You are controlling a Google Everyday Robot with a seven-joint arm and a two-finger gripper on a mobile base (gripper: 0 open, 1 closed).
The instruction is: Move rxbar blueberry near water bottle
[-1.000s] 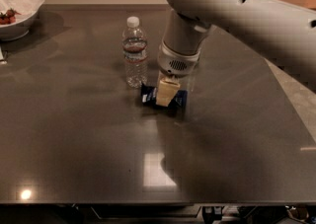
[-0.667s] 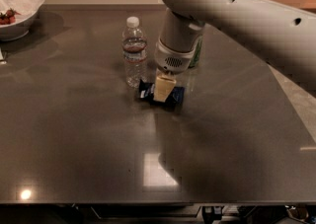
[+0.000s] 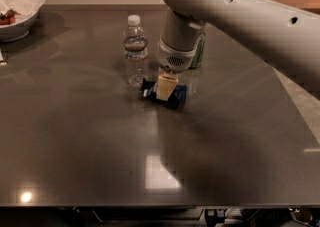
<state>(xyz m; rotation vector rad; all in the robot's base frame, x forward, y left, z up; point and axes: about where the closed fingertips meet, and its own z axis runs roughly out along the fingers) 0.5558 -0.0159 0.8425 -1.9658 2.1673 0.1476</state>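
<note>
**With the bar beside the bottle, the placement looks nearly made**

While the near half of the tabletop [image 3: 75, 166] carries only a pale reflection of light, the action sits past the middle. The gripper [image 3: 166, 87] points straight down there, its jaws opening around the rxbar blueberry [image 3: 179, 94], whose dark blue ends show on either side of the tan pad. The bar is low at the surface; whether it rests on it or hangs just above cannot be told.

Over the last second the gripper and bar have edged a little away from the camera, while the water bottle [image 3: 135, 51] has stayed upright where it was. The bar's left end now lies just beside the bottle's base, apart from it but close.

For the task, that suggests the carry is essentially done: what seems left is to finish letting go and lift clear without nudging the bottle.

Behind the wrist stands a green can [image 3: 199, 53], mostly hidden by the arm [image 3: 240, 11]. Far off at the left corner sits a white bowl [image 3: 17, 13].
</note>
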